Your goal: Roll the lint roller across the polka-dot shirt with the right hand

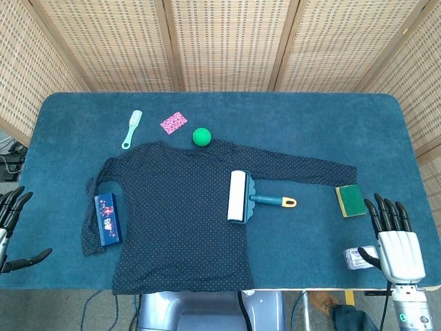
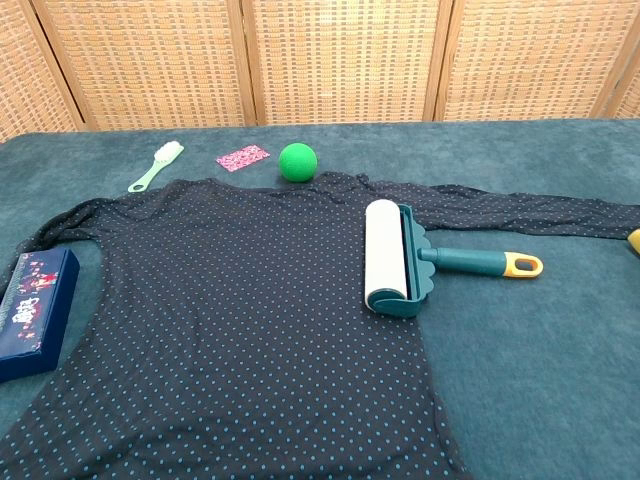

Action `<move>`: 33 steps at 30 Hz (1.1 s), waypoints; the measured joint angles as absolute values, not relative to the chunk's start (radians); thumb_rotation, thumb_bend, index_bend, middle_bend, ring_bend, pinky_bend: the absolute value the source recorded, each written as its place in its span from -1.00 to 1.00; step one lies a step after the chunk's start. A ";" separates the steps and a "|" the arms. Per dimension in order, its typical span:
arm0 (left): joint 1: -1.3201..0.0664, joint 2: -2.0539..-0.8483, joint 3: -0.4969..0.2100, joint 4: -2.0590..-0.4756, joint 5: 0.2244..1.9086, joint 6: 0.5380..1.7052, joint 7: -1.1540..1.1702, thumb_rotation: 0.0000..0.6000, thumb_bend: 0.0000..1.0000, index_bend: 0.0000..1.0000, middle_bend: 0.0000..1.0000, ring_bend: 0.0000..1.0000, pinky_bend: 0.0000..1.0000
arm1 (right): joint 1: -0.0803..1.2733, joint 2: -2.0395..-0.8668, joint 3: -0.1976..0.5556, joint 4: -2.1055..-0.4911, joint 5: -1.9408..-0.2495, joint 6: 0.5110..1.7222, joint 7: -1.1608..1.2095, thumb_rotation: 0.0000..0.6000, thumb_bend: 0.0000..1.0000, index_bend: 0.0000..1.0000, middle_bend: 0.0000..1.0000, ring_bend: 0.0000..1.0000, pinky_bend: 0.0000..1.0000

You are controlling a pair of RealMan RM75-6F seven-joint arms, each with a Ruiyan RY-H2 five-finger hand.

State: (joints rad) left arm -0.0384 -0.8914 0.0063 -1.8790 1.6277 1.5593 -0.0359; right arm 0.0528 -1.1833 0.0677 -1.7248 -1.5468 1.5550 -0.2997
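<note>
A dark navy shirt point(image 1: 172, 214) with small pale dots is lying spread flat on the table, sleeves stretching out to both sides. The lint roller point(image 1: 239, 196) is resting on its right edge, white drum on the fabric, teal handle with a yellow tip pointing off toward the right.

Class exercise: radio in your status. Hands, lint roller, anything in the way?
Both hands open, right hand and left hand at table edges. Lint roller lying on polka-dot shirt, untouched. Path to handle clear.
</note>
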 measured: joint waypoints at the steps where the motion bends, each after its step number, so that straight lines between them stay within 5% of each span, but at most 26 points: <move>1: -0.038 -0.891 0.006 -1.879 1.627 1.560 -0.037 1.00 -1.00 -1.00 -1.00 -1.00 -1.00 | 0.053 -1.183 0.067 -1.725 -1.546 1.553 -0.301 1.00 -1.00 -1.00 -1.00 -1.00 -1.00; 7: -0.039 -0.889 0.006 -1.877 1.626 1.558 -0.042 1.00 -1.00 -1.00 -1.00 -1.00 -1.00 | 0.055 -1.184 0.066 -1.730 -1.546 1.547 -0.304 1.00 -1.00 -1.00 -0.99 -1.00 -1.00; 8: -0.039 -0.889 0.005 -1.877 1.624 1.559 -0.043 1.00 -1.00 -1.00 -1.00 -1.00 -1.00 | 0.056 -1.185 0.066 -1.731 -1.545 1.545 -0.304 1.00 -1.00 -1.00 -0.92 -0.95 -1.00; 10: -0.040 -0.889 0.002 -1.878 1.619 1.557 -0.043 1.00 -1.00 -1.00 -1.00 -1.00 -1.00 | 0.063 -1.185 0.069 -1.737 -1.542 1.534 -0.307 1.00 -1.00 -1.00 -0.44 -0.47 -0.94; 11: -0.042 -0.890 0.001 -1.879 1.617 1.553 -0.041 1.00 -1.00 -1.00 -1.00 -1.00 -1.00 | 0.071 -1.186 0.073 -1.739 -1.542 1.526 -0.312 1.00 -1.00 -1.00 -0.21 -0.23 -0.81; 13: -0.052 -0.893 -0.003 -1.882 1.605 1.533 -0.030 1.00 -1.00 -1.00 -1.00 -1.00 -1.00 | 0.104 -1.185 0.094 -1.744 -1.535 1.491 -0.336 1.00 -1.00 -1.00 0.30 0.37 -0.01; 15: -0.061 -0.896 -0.008 -1.886 1.586 1.514 -0.018 1.00 -1.00 -1.00 -1.00 -1.00 -1.00 | 0.149 -1.184 0.119 -1.752 -1.503 1.425 -0.362 1.00 -1.00 -1.00 0.57 0.66 0.67; 17: -0.071 -0.899 -0.015 -1.891 1.562 1.495 -0.005 1.00 -1.00 -1.00 -1.00 -1.00 -1.00 | 0.195 -1.184 0.142 -1.758 -1.461 1.350 -0.386 1.00 -1.00 -1.00 0.78 0.87 0.94; 20: -0.081 -0.902 -0.022 -1.895 1.538 1.477 0.008 1.00 -1.00 -1.00 -1.00 -1.00 -1.00 | 0.282 -1.189 0.180 -1.766 -1.371 1.216 -0.439 1.00 -1.00 -1.00 0.97 1.00 1.00; 27: -0.103 -0.904 -0.040 -1.897 1.479 1.435 0.016 1.00 -1.00 -1.00 -1.00 -1.00 -1.00 | 0.479 -1.262 0.243 -1.759 -1.090 1.006 -0.555 1.00 -1.00 -0.99 1.00 1.00 1.00; 33: -0.117 -0.901 -0.050 -1.894 1.453 1.412 0.008 1.00 -1.00 -1.00 -1.00 -1.00 -1.00 | 0.598 -1.369 0.269 -1.729 -0.842 0.984 -0.700 1.00 -0.83 -0.59 1.00 1.00 1.00</move>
State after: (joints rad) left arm -0.1171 -0.9010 -0.0498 -1.8942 1.4526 1.4120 0.0082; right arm 0.5984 -1.3686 0.2694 -1.7295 -0.8425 0.9837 -0.7001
